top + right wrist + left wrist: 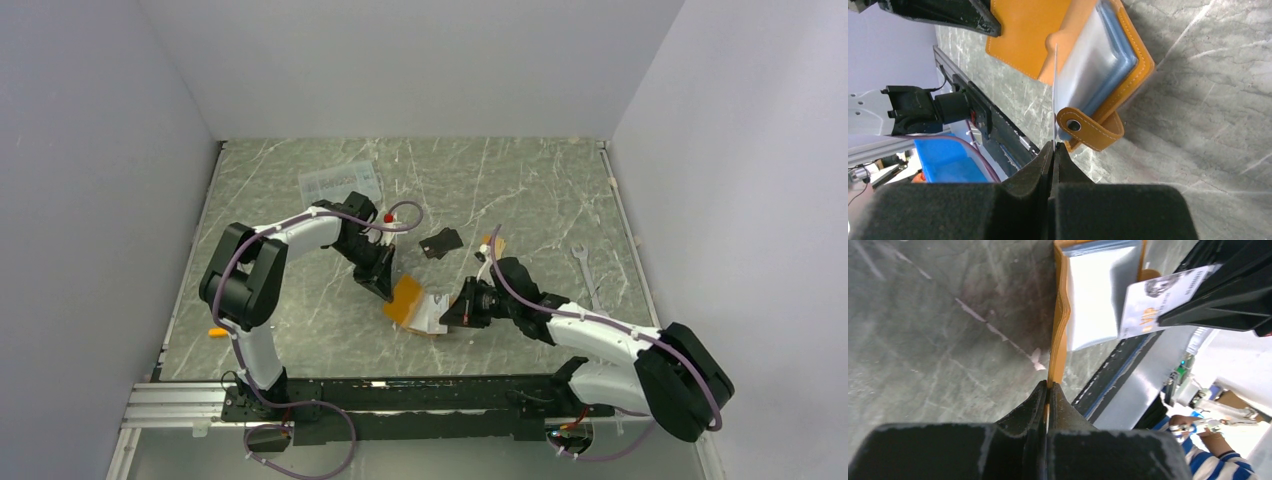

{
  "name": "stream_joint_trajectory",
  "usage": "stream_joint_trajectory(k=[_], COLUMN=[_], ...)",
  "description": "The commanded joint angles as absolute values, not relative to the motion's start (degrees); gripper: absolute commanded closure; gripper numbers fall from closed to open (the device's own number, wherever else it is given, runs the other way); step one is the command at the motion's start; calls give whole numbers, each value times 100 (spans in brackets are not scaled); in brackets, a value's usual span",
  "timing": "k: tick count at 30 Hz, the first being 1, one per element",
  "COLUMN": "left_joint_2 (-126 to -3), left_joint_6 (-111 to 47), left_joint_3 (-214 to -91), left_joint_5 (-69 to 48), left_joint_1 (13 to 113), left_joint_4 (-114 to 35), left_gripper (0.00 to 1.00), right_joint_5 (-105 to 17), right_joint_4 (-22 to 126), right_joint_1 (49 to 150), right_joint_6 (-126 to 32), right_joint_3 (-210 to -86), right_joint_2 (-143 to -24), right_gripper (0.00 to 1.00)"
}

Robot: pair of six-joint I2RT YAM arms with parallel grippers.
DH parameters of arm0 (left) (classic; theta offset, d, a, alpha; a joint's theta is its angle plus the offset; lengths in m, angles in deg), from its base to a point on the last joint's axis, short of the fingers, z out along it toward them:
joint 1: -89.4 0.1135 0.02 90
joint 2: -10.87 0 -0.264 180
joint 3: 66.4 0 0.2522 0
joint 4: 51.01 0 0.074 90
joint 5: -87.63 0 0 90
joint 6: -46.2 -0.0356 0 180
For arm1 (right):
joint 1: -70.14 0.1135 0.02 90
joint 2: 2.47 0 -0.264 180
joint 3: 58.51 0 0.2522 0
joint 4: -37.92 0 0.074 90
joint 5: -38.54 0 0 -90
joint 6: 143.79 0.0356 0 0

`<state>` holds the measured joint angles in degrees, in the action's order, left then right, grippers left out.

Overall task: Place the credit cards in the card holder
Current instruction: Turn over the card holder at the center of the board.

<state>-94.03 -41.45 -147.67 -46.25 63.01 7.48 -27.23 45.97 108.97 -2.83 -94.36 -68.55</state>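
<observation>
the right claw (pixel 1053 146), clamped on a whitish card (pixel 1158 302), aims its long axis at the card holder's (pixel 1020 37) clear sleeves (pixel 1098 65) just ahead, while the left claw (pixel 1048 386) pinches the cover (pixel 1060 325).

Pale grey walls (pixel 400 60), green marbled table (pixel 540 190)

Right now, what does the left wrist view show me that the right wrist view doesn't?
Only the left wrist view: the printed face of the whitish credit card, and the left tool pinched on the orange cover edge of the card holder. Only the right wrist view: the snap tab, and the right tool gripping that card, seen edge-on. Both: the card holder open, its pale sleeves exposed.
</observation>
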Motion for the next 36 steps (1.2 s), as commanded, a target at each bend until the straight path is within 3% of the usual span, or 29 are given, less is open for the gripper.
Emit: stream_joint_trajectory(k=[1,11,36], left_joint_2=[-9464,-9398,-9477], left_joint_6=[-4648,-4648,-4601], left_joint_3=[-14907,-15002,-14980], left_joint_5=[-4103,-3953,-4134], left_joint_1=[6339,6294,6133], left_joint_4=[926,845,550], left_gripper=[94,96,89], right_joint_5=[-2868,-2759,-2105], right_joint_4=[4607,4830,3536], right_joint_1=[10892,10816,10964], right_joint_6=[-330,-194,-261], right_joint_3=[-9219,-8741,-9676], right_joint_2=[-6413,-5664,-7486], right_gripper=[100,100,100])
